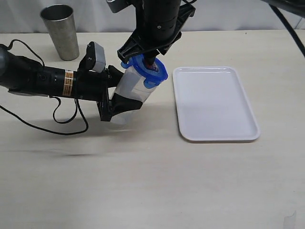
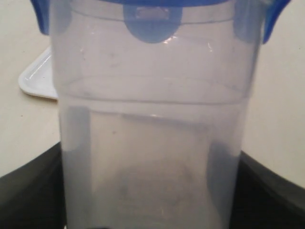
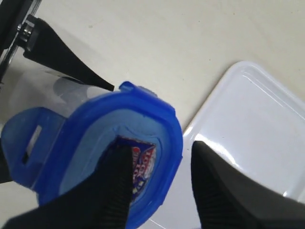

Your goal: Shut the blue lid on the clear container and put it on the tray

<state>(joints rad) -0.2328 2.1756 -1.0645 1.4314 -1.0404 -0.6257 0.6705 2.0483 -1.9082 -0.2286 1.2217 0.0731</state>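
Blue lid (image 3: 86, 131) atop clear container (image 3: 71, 90); right tool (image 3: 159, 145) finger on sticker (image 3: 143, 160), possibly pressing; tray (image 3: 257, 124) beside.

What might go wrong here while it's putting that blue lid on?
The clear container is held tilted in the left gripper, so the right gripper pushing on the blue lid might make it slip. The lid's tabs look unsnapped, so it might come off on the way to the tray.
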